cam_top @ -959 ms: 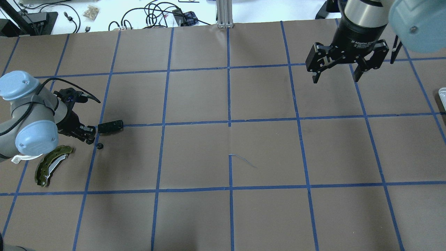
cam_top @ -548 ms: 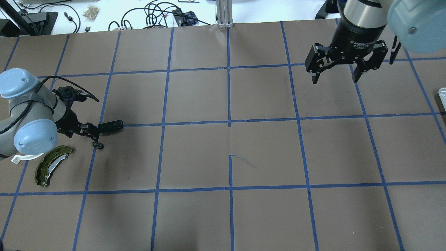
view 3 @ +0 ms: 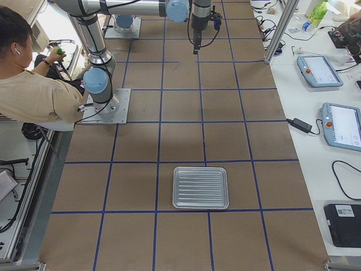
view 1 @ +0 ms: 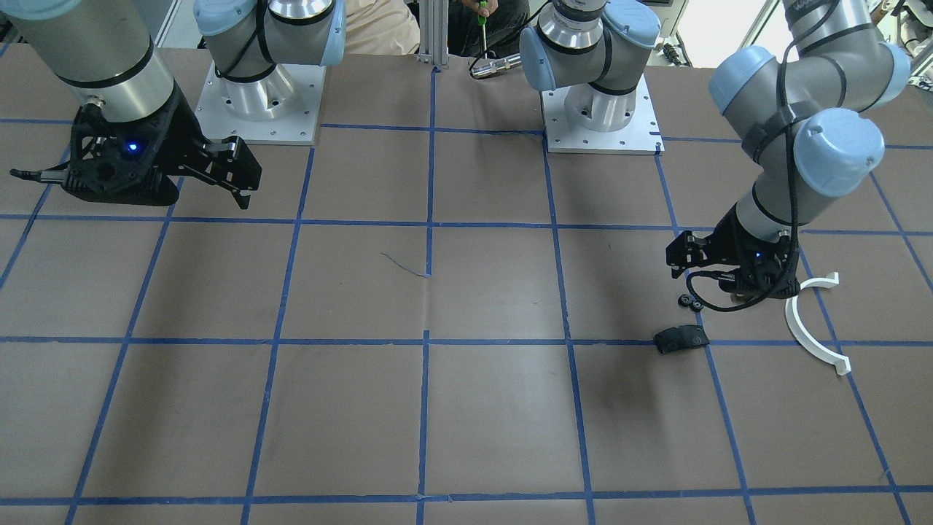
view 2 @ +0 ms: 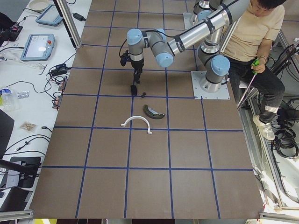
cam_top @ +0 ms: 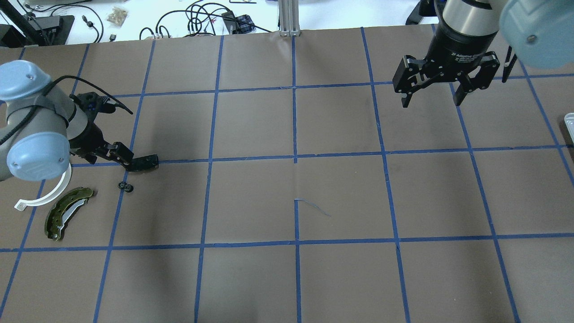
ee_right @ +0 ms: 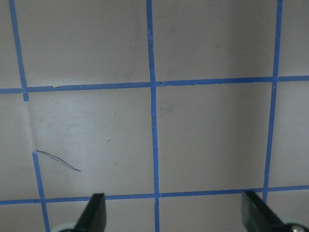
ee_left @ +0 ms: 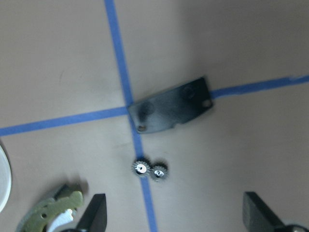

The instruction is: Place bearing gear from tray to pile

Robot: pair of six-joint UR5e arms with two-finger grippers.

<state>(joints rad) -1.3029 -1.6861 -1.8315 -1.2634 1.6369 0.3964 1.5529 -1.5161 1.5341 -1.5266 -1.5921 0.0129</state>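
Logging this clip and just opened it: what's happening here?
The gear lies on the table beside the black pad, near the brake shoe and white arc, so it looks delivered to the pile. The left gripper hangs open above it, holding nothing. The right gripper hangs open, far from the tray.

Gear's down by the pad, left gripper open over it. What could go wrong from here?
1. The gear is small, round and loose on the tape line, apart from the pad. A low sideways move of the left gripper might knock or roll it.
2. A cable loops off the left wrist close to the gear in the front view. But it hangs too high to snag the gear.
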